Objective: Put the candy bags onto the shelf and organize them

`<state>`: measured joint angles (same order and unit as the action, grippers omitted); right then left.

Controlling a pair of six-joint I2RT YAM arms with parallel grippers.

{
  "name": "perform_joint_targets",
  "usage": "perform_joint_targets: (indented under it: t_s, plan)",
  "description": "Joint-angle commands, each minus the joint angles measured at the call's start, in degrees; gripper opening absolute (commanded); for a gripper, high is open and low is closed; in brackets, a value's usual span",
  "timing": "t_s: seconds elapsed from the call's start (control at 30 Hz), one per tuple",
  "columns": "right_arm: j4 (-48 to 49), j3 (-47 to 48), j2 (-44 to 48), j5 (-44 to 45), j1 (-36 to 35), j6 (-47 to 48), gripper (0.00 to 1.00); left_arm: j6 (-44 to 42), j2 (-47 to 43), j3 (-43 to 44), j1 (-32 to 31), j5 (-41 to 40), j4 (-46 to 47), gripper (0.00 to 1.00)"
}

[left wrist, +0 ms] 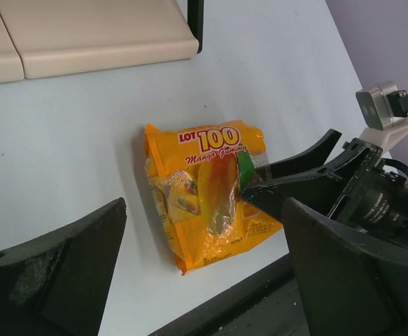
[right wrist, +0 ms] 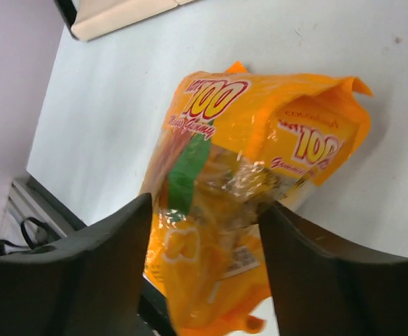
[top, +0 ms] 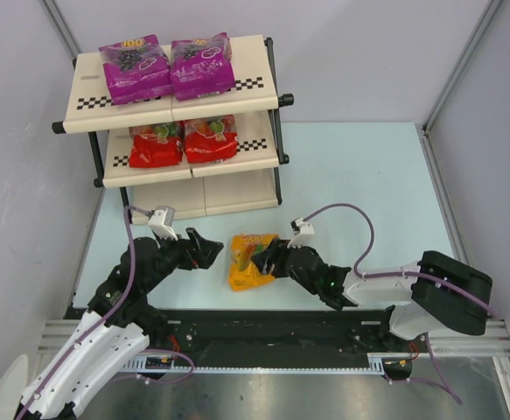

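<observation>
Because the orange candy bag (top: 252, 261) looked light, soft and slippery, its edge seam seemed the best hold. It was held above the tabletop (top: 359, 175) between the jaws of the right tool (top: 268, 260). The left tool (top: 213, 250) stood open beside it.

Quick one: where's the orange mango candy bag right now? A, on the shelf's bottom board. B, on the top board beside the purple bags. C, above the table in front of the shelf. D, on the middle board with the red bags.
C: the orange bag is held above the pale table by the right gripper, nearer the arms than the shelf and off all of its boards.
</observation>
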<state>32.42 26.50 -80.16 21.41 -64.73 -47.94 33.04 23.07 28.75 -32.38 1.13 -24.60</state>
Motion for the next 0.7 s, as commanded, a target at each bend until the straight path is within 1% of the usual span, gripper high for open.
perform_joint_targets:
  t_s: [0.0,0.03,0.13,0.17,0.23,0.27,0.37,0.57,0.63,0.67]
  plan:
    - [-5.73,1.71,2.44,6.26,-1.62,-7.42,0.69,2.73,0.57,-1.15,-0.31,-0.51,1.48,0.95]
    - [-7.97,1.19,3.68,7.84,-2.15,-7.6,0.71,3.0,0.92,-1.59,-0.31,-0.16,1.75,0.94]
    - [-13.34,0.31,9.38,11.81,-3.3,-6.11,0.71,4.05,1.19,-3.87,-0.58,-0.42,3.15,0.92]
    - [-14.14,0.22,10.37,12.51,-3.3,-4.72,0.7,4.23,1.1,-5.1,-0.84,-0.6,4.02,0.92]
    - [-17.38,0.22,11.86,13.57,-3.39,-4.79,0.66,5.02,1.27,-6.07,-1.19,-0.77,4.73,0.92]
    - [-19.05,0.22,11.78,14.62,-3.04,-5.31,0.66,5.28,1.36,-6.95,-1.54,-0.95,5.35,0.92]
    - [-24.06,0.22,8.9,13.93,-2.6,-6.63,0.66,6.42,1.98,-8.53,-2.86,-1.04,6.84,0.91]
    - [-23.11,0.31,0.72,7.96,-2.51,-8.3,0.66,8.09,4.08,-10.73,-6.99,-4.55,9.83,0.91]
    - [-24.24,0.31,1.32,8.21,-2.68,-9.53,0.66,8.53,4.26,-11.17,-8.74,-5.87,10.45,0.91]
    - [-25.73,0.31,3.32,9.6,-2.77,-9.71,0.66,9.14,4.35,-11.44,-9.27,-6.13,10.8,0.91]
